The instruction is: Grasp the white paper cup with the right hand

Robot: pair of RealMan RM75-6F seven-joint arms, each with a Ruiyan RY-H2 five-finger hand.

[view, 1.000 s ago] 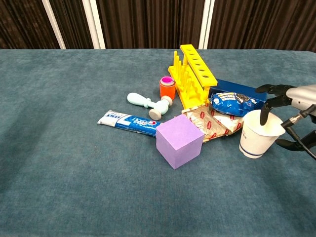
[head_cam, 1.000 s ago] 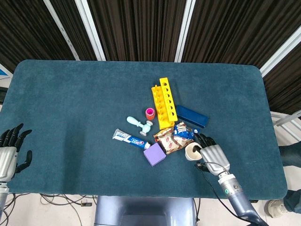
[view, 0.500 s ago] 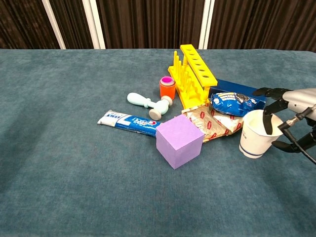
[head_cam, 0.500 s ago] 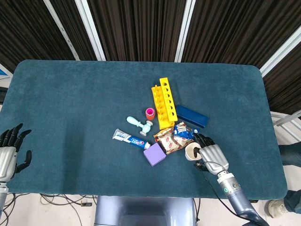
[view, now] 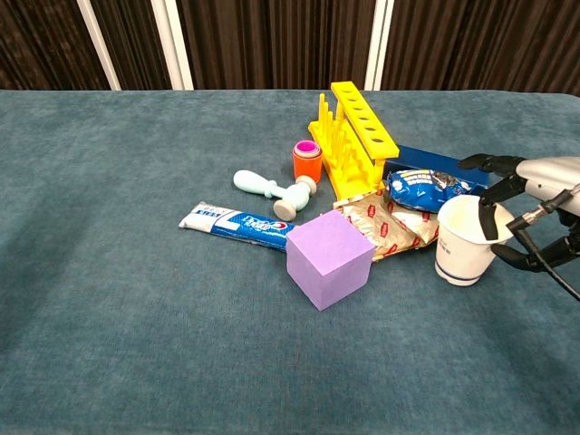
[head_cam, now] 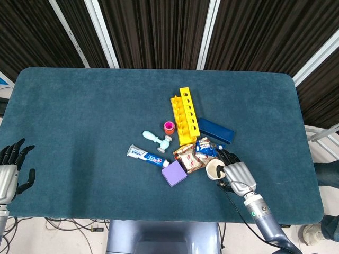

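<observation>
Now the right robot hand (view: 535, 213) is closing round the white paper cup (view: 464, 241) near the desk's (head_cam: 79, 116) front right, fingers curled on its rim but not yet clamped; next, squeeze gently.

The table (head_cam: 79, 111) wears a matt teal cloth with a soft, felt-like nap. On it, the cup (view: 465, 241) is plain white paper, smooth and dull. Left of the cup, the snack packets (view: 391, 224) are glossy, crinkled film; behind them, the rack (view: 355, 136) is shiny yellow plastic. Further left, the cube (view: 329, 259) has a flat, matt lilac surface, and the tube (view: 236, 223) shows a slick printed skin. Right of the cup, the right hand (view: 533, 208) has a silvery metallic back and black fingers (view: 494, 165).
</observation>
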